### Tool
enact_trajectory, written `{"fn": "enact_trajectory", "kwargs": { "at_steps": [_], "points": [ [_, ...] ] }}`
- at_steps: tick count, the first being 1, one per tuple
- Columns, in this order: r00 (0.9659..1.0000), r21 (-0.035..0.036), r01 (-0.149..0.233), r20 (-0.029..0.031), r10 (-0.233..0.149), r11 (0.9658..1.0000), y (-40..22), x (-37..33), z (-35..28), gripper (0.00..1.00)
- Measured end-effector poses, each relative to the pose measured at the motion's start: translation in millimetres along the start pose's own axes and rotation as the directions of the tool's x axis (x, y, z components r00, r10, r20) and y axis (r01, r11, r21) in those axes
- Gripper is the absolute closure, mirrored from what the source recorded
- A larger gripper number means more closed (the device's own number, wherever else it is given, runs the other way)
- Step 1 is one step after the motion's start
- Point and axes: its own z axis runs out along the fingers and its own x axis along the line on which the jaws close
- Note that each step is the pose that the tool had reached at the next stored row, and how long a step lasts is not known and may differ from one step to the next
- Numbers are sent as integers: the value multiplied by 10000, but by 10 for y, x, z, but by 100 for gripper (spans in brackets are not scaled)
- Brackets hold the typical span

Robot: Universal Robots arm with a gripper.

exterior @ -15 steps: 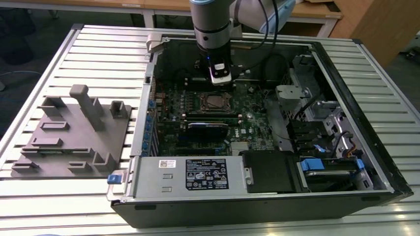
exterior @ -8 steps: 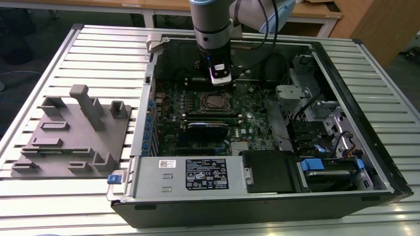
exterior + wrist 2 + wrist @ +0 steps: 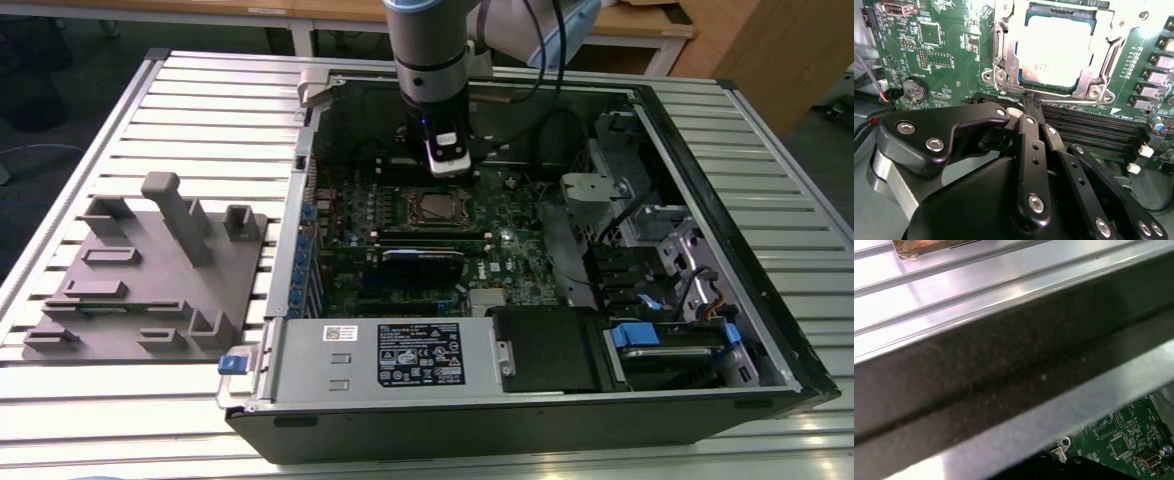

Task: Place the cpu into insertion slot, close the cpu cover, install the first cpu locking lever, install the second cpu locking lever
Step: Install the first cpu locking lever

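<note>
Black linkage fingers [image 3: 1026, 150] of my gripper [image 3: 1029, 100] sit nearest the lens in the second wrist view, drawn together with little or no gap at the tips and nothing between them; they point at the near edge of the socket, at or just above the thin wire lever running along that edge. I cannot tell whether they touch it.

Item 1: small flat square cpu with a dull silver-grey metal top [image 3: 1056, 47], lying flat inside the socket.

Item 2: square black-framed insertion slot [image 3: 1026, 12], occupied by the cpu; in the exterior view it lies on the green motherboard [image 3: 514, 255] directly below the arm's tool [image 3: 449, 150].

Item 3: thin square bright-metal cpu cover with a large central cut-out [image 3: 1104, 35], folded down over the cpu rim, apparently closed.

Item 4: thin steel locking lever [image 3: 1066, 101] along the socket edge nearest the gripper; it seems to lie low, though I judge its latch state uncertain from this angle.

Item 5: long black memory slots [image 3: 1089, 127], beneath and beside the fingers.

Handling note: I judge the lever stage is in hand. I would press with the tips closed, keep the push on the wire alone, clear of the memory slots, and carry it sideways under its retaining hook without lifting the cover.
</note>
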Motion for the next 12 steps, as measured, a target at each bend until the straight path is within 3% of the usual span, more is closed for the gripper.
{"fn": "enact_trajectory", "kwargs": {
  "at_steps": [2, 12],
  "points": [
    [10000, 36, 8, 14, -8, 10000, -2, 0, 3, 89],
    [10000, 42, 9, 20, -9, 10000, 12, 0, -24, 89]
  ]
}}
